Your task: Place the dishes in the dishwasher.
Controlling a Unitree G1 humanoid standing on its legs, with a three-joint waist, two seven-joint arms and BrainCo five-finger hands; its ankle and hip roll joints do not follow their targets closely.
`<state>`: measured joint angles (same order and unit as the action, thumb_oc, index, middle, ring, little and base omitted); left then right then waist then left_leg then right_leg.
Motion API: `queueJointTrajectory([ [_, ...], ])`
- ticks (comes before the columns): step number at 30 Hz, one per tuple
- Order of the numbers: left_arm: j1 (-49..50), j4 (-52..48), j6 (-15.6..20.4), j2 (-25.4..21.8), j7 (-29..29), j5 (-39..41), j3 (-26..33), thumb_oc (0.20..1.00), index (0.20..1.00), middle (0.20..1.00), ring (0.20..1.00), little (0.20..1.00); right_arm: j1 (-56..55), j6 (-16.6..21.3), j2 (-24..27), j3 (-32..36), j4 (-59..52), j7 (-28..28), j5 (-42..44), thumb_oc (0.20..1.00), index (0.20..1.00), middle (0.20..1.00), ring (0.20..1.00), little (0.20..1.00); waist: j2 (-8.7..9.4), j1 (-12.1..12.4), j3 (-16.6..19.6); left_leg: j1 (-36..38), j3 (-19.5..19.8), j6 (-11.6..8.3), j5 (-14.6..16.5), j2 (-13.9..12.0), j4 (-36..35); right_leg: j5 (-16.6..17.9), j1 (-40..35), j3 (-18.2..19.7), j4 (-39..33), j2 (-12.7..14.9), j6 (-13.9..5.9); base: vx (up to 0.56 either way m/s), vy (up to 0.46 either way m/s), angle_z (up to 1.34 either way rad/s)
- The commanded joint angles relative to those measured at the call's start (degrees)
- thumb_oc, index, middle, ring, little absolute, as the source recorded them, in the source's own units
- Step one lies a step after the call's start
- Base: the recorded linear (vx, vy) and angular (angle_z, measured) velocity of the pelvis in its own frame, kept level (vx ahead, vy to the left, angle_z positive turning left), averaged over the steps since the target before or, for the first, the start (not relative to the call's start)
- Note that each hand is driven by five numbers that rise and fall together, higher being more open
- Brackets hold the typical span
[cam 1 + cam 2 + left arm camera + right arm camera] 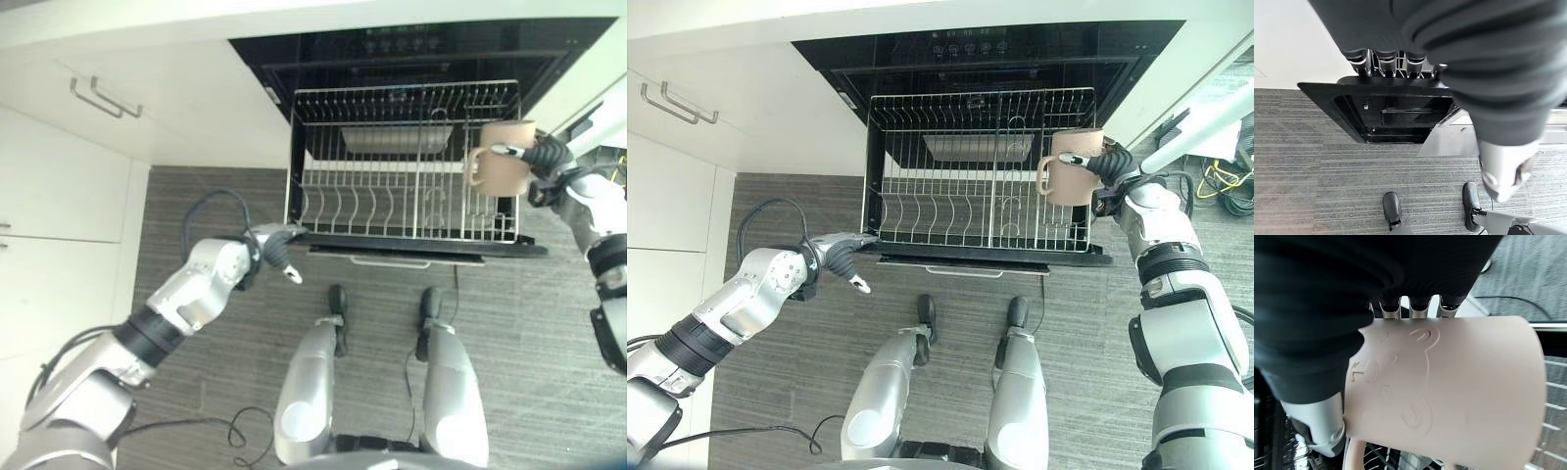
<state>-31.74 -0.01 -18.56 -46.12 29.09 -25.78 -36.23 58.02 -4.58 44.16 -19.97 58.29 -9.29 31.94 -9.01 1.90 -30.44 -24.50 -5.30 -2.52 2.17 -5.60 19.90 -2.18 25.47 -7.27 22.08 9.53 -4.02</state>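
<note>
While the right hand (1104,164) grips a beige mug (1070,168) above the pulled-out dishwasher rack (980,176), placing remains; the left hand (844,253), fingers relaxed and empty, rests at the rack's corner.

A wire dish rack (402,166) sits pulled out of the open black dishwasher (421,49) in the upper centre of the frame, above the grey striped floor (529,333). A metal tray (384,138) lies at its back.
</note>
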Motion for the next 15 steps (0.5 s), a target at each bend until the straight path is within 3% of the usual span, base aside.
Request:
queueJointTrajectory([
  [1, 14.31, 0.86, -0.18, -2.89, 3.19, 5.99, -10.09, 1.000, 1.000, 1.000, 1.000, 1.000, 5.88, 1.35, 1.99, -0.22, 1.37, -0.03, -1.14, 0.200, 0.200, 0.200, 0.200, 0.200, -0.52, 2.41, 0.65, -3.09, 3.17, -0.36, 0.12, 0.86, 0.70, -4.79, 2.02, 0.00, 4.18, 1.93, -1.10, 0.02, 0.074, -0.04],
  [2, 14.13, 1.86, 0.45, -2.17, 1.02, 6.83, -11.24, 1.000, 1.000, 1.000, 1.000, 1.000, 7.67, 0.94, 1.36, -1.02, 2.91, 0.88, -1.78, 0.200, 0.200, 0.200, 0.200, 0.200, -1.18, 2.63, 0.65, -4.58, 3.02, -0.32, -0.15, 0.94, 0.70, -5.14, 4.01, 0.35, 5.38, 2.02, -0.99, 0.01, 0.066, -0.02],
  [14, 14.50, 3.31, 1.41, 0.02, -2.61, 6.80, -13.45, 1.000, 1.000, 1.000, 1.000, 1.000, 10.09, -1.55, 1.15, -1.61, 7.31, 2.31, -3.40, 0.200, 0.200, 0.200, 0.200, 0.200, -2.04, 3.04, 0.65, -7.62, 2.76, -0.15, 0.13, 0.86, 2.56, -5.87, 7.88, 0.65, 8.66, 2.68, -0.61, 0.00, 0.005, 0.00],
  [15, 14.54, 3.56, 1.49, 0.17, -2.92, 6.79, -13.67, 1.000, 1.000, 1.000, 1.000, 1.000, 10.31, -1.82, 1.04, -1.58, 7.56, 2.70, -3.29, 0.322, 0.322, 0.322, 0.322, 0.322, -2.08, 3.03, 0.65, -7.70, 2.75, -0.14, 0.11, 0.85, 2.56, -5.88, 7.99, 0.70, 8.72, 2.66, -0.60, 0.00, 0.006, -0.03],
])
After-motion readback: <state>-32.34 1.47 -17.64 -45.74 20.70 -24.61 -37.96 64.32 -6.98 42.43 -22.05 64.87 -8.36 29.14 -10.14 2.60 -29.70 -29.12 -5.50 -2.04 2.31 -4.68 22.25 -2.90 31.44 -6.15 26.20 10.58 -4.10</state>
